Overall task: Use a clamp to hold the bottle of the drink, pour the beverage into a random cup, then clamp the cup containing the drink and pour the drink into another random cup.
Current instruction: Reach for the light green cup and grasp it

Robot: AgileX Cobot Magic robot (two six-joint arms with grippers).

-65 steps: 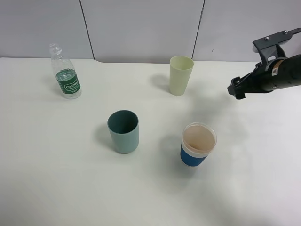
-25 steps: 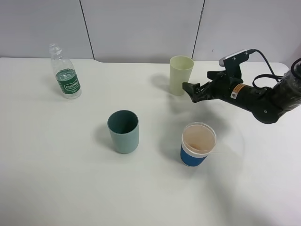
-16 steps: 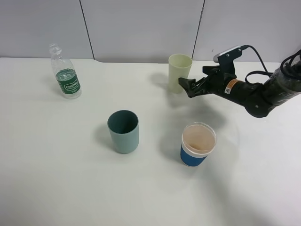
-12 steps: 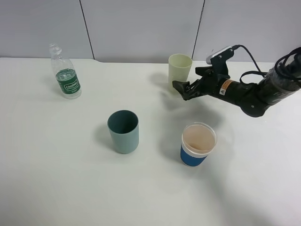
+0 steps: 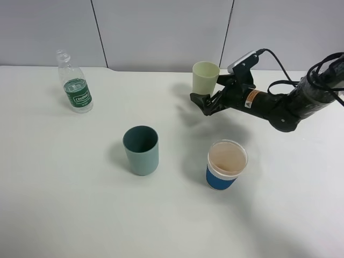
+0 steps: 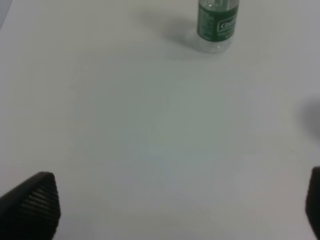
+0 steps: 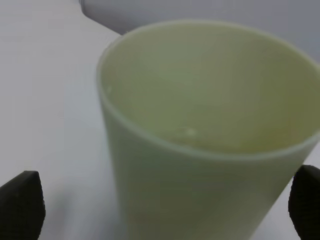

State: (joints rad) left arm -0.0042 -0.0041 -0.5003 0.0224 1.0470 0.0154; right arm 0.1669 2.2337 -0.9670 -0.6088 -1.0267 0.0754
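The right end effector (image 5: pixel 202 104) is spread open, its fingers set either side of the pale yellow-green plastic cup (image 5: pixel 206 78) at 1 o'clock on the white desk (image 5: pixel 64 188); contact cannot be told. The left end effector (image 6: pixel 170 210) is likewise spread wide. The clear plastic bottle with green label (image 5: pixel 74 84) is stood upright at 10 o'clock, well apart from both.

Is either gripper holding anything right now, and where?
Nothing held. The right gripper straddles the pale green cup, jaws open; the left gripper is empty.
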